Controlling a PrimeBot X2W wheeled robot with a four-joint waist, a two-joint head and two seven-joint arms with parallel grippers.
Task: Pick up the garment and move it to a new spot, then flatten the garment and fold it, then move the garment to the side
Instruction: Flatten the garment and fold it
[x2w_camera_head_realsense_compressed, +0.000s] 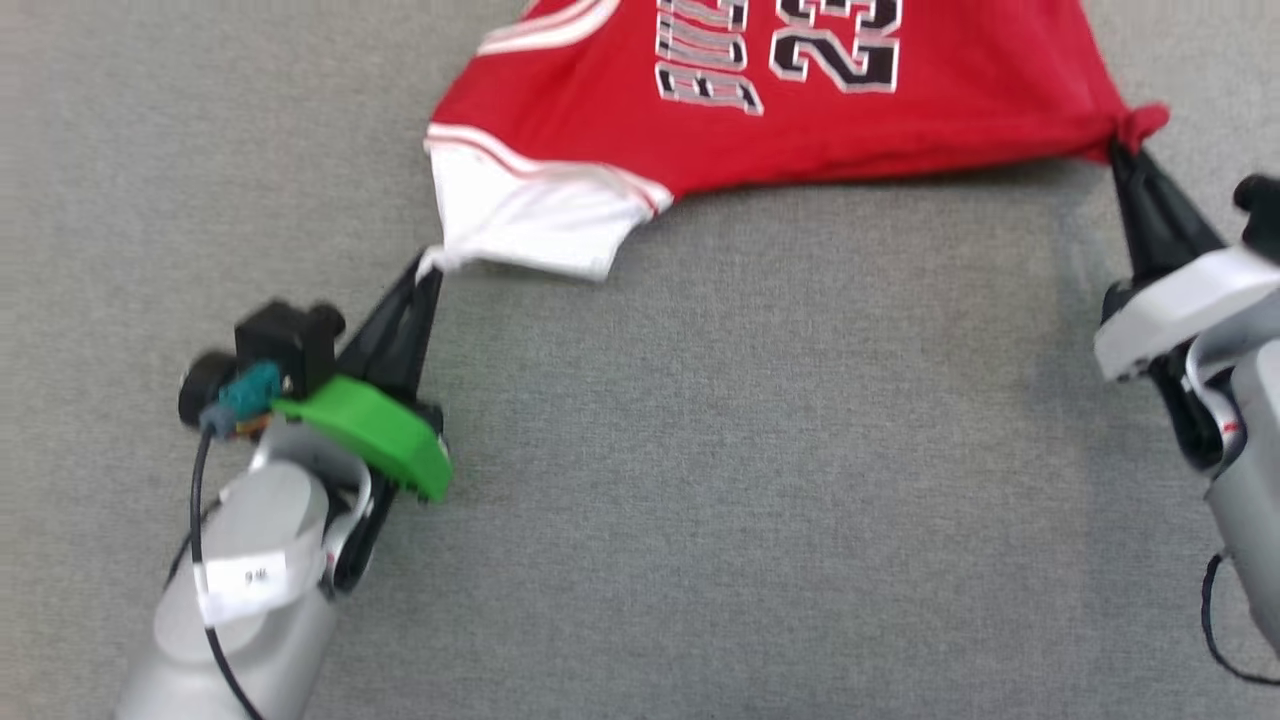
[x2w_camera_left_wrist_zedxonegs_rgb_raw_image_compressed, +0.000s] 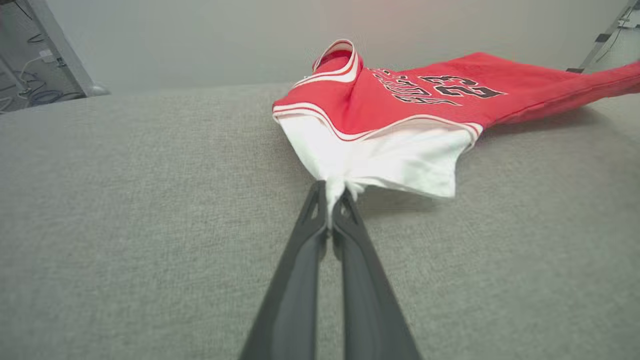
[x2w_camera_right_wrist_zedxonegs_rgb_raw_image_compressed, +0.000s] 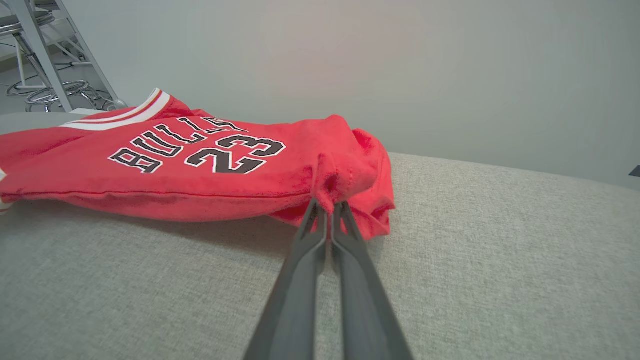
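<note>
- The left claw (x2w_camera_head_realsense_compressed: 430, 265) is clenching on the bunched tip of the white short sleeve (x2w_camera_head_realsense_compressed: 530, 215) of the red jersey garment (x2w_camera_head_realsense_compressed: 800, 130). In the left wrist view its two long dark fingers (x2w_camera_left_wrist_zedxonegs_rgb_raw_image_compressed: 307, 240) are pressing together, with white cloth pinched between their tips.
- The right claw (x2w_camera_head_realsense_compressed: 1120, 150) is gripping a gathered red corner (x2w_camera_head_realsense_compressed: 1140, 125) at the garment's other end. In the right wrist view its tips (x2w_camera_right_wrist_zedxonegs_rgb_raw_image_compressed: 327, 207) are closing on a small red wad of fabric (x2w_camera_right_wrist_zedxonegs_rgb_raw_image_compressed: 350, 170).
- The garment is stretching between the two claws and lying beyond both of them, toward the far edge of the grey cloth-covered table (x2w_camera_head_realsense_compressed: 700, 500).
- Its near edge is running taut from one claw to the other and casting a shadow on the table.
- The garment is showing its front side up, with black white-outlined lettering and the number 23 (x2w_camera_right_wrist_zedxonegs_rgb_raw_image_compressed: 235, 152) on the chest.
- Red and white striped trim (x2w_camera_left_wrist_zedxonegs_rgb_raw_image_compressed: 340, 57) is edging the neck opening and the seam where the sleeve joins the body.
- The cloth is puckering and creasing around each pinched spot, while the chest is lying fairly smooth.
</note>
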